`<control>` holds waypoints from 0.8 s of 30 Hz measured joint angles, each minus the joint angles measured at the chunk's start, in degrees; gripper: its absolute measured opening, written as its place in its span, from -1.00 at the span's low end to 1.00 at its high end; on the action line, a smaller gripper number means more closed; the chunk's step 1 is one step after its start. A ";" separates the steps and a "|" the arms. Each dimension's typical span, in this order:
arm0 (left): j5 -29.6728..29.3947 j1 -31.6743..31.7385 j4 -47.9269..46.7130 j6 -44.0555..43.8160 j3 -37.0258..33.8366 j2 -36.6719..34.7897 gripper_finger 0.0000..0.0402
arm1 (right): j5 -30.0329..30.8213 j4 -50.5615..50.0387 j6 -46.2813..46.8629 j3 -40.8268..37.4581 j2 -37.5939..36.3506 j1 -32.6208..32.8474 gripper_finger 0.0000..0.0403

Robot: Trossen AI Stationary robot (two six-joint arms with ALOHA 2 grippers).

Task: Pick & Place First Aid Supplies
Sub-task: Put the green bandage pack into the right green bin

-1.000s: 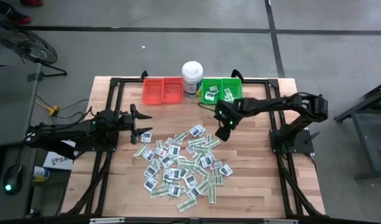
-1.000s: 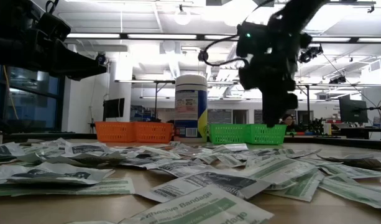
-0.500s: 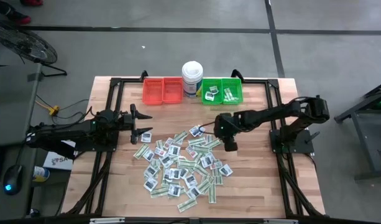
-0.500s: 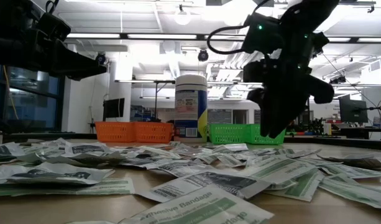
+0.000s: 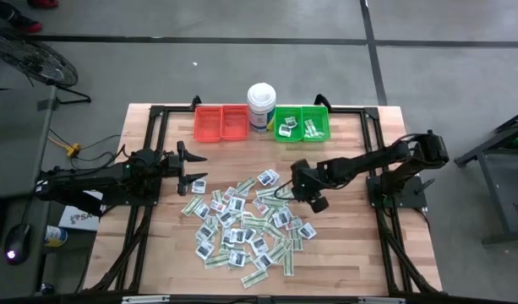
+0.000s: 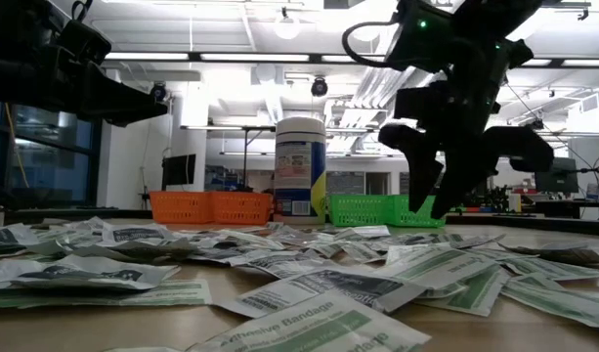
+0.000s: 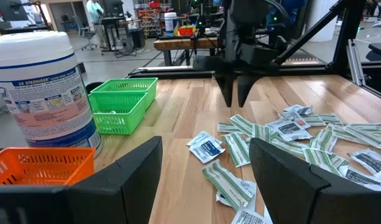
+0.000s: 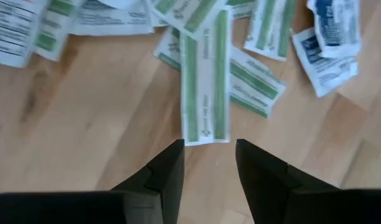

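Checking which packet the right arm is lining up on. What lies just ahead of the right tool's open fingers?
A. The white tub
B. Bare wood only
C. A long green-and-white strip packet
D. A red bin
C: in the right wrist view the right tool stands open, empty, with a long green-and-white strip packet lying on the wood just beyond its fingertips.
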 joint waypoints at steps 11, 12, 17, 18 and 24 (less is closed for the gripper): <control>0.02 0.00 0.00 0.00 0.00 0.01 0.19 | 0.62 2.93 -1.40 0.04 3.51 0.33 -0.32; 0.02 0.01 0.00 0.00 0.00 -0.01 0.19 | 1.37 3.32 -1.40 0.04 3.70 0.30 -0.32; 0.00 -0.01 0.00 -0.02 0.00 0.00 0.19 | 0.24 3.34 -1.73 0.04 3.85 0.36 -0.32; 0.02 -0.01 0.00 0.00 0.00 0.01 0.19 | 0.16 3.30 -1.89 0.04 3.85 0.50 -0.32; 0.02 -0.01 0.00 0.00 0.00 -0.01 0.19 | -1.22 3.15 -1.88 0.04 3.85 0.81 -0.32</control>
